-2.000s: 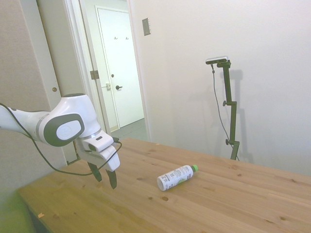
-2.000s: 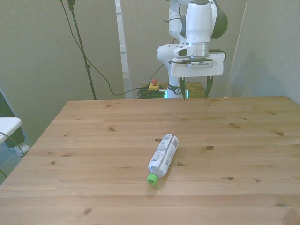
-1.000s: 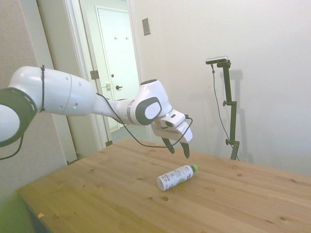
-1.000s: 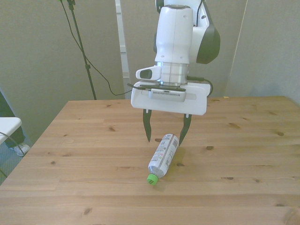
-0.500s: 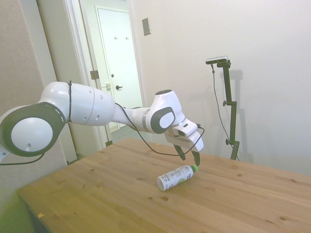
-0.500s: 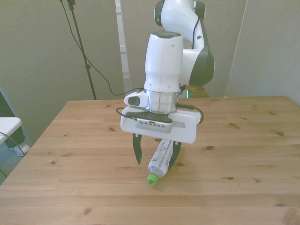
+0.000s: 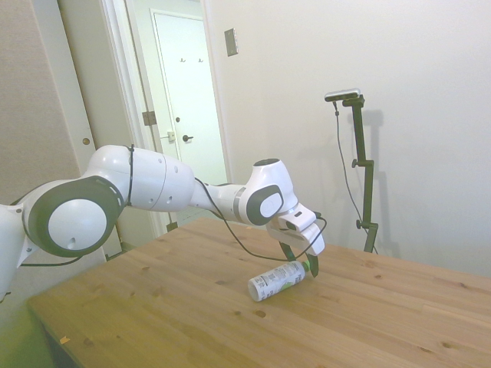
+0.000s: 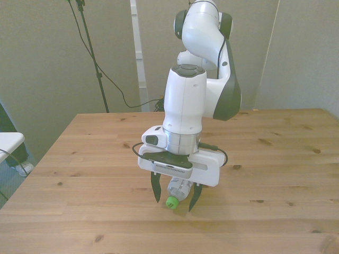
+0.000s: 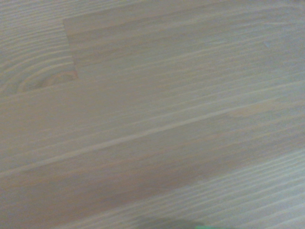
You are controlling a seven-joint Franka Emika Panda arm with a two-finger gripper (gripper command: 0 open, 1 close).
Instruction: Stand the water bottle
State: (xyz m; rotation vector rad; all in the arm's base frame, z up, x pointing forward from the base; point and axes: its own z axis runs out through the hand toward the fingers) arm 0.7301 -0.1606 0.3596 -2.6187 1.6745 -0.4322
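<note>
One small slim plastic water bottle [image 8: 177,193] with a green screw cap [image 8: 171,202] lies on its side on the light wooden desk [image 8: 79,159]. The white arm's gripper [image 8: 174,200] hangs over its cap end, dark jaws spread open, one either side of the neck, not touching.

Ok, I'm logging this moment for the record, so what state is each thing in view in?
water bottle: lying on its side on the table, green cap on, cap end between the gripper's fingers.
gripper: open, lowered over the bottle's cap end, one finger on each side.
table: bare wood apart from the bottle.
door: shut, in the room behind the table, seen in the side view.
</note>
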